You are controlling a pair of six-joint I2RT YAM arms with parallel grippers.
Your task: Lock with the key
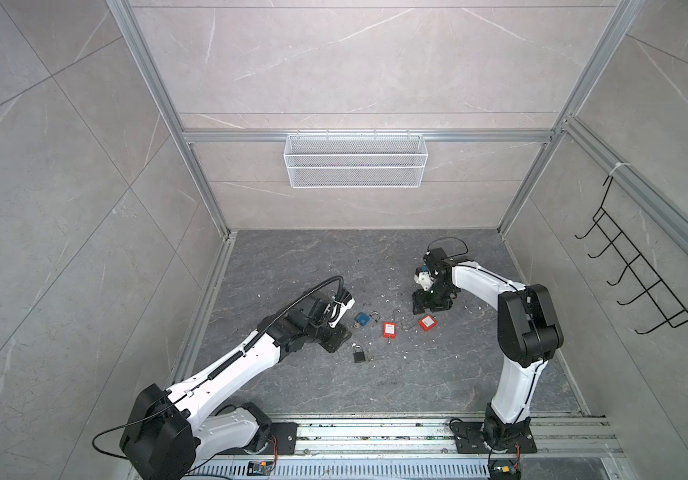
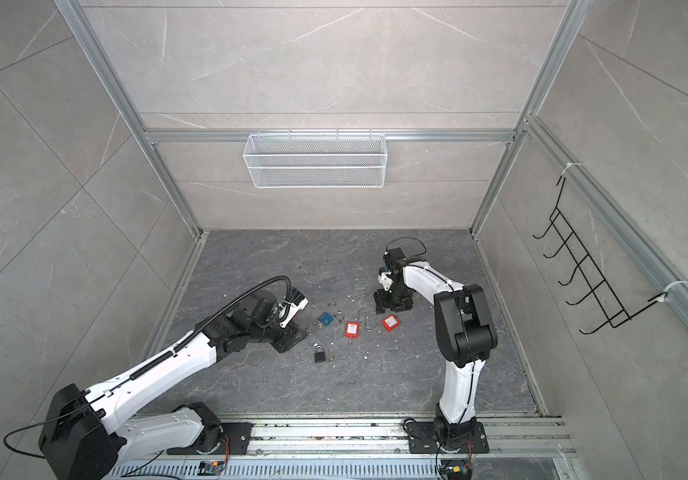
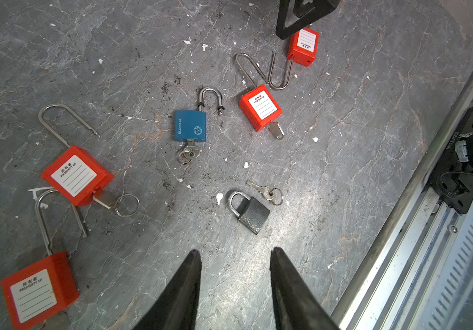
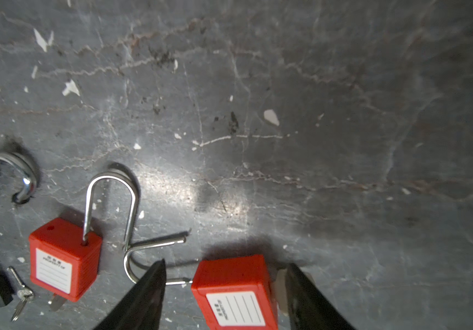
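**While the right gripper (image 4: 226, 263) brackets a red plastic padlock (image 4: 229, 281), locking has not begun**

Though its jaws stand released either side of that padlock's body on the dark grey marbled desk (image 4: 344, 128), neither grips it. Its steel shackle (image 4: 155, 243) is swung open; a pale key head (image 4: 279, 281) shows at its base. The left gripper (image 3: 235, 251) hangs released, empty, near a black padlock (image 3: 254, 214). Next, I judge: steady the body, press the shackle home, then turn the key.
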